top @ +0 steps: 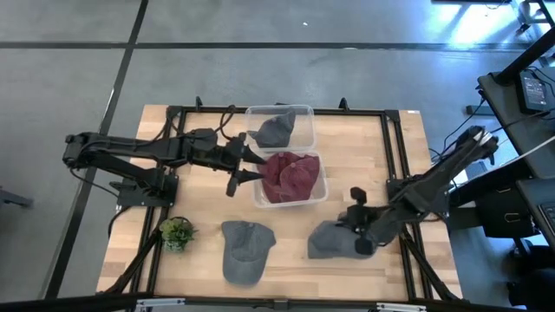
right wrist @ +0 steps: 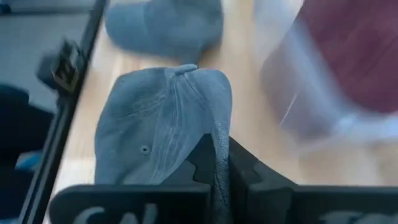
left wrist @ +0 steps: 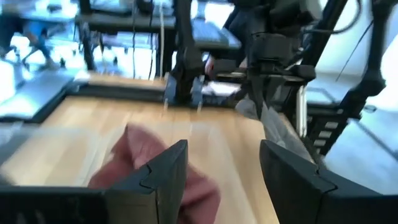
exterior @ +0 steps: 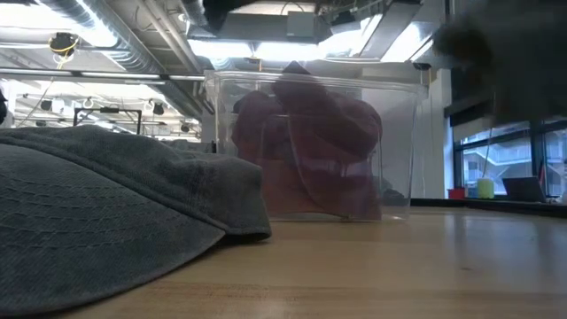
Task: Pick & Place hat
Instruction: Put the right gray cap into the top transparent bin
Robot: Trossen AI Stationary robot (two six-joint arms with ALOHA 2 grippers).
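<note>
A grey hat [top: 331, 240] is held up above the table at the near right; it also shows in the right wrist view [right wrist: 161, 124]. My right gripper [top: 359, 236] is shut on it at its right side. My left gripper [top: 245, 166] is open and empty, held above the table just left of the clear bin [top: 319, 195] that holds a dark red hat [top: 290, 176]. In the left wrist view the red hat [left wrist: 155, 168] shows beyond my open fingers [left wrist: 168, 174]. A second grey cap [top: 245, 250] lies at the near middle. My right gripper pinches a raised fold of the grey hat's crown [right wrist: 219, 146] between its two fingers, at the side of the hat toward the table's right edge. The fingers come slanting down from the right. The rest of the hat hangs clear of the table.
A second clear bin [top: 303, 114] at the far middle holds another grey hat [top: 276, 131]. A small potted plant [top: 176, 232] stands at the near left. In the low view the near cap [exterior: 106, 213] fills the foreground before the red hat's bin [exterior: 310, 151].
</note>
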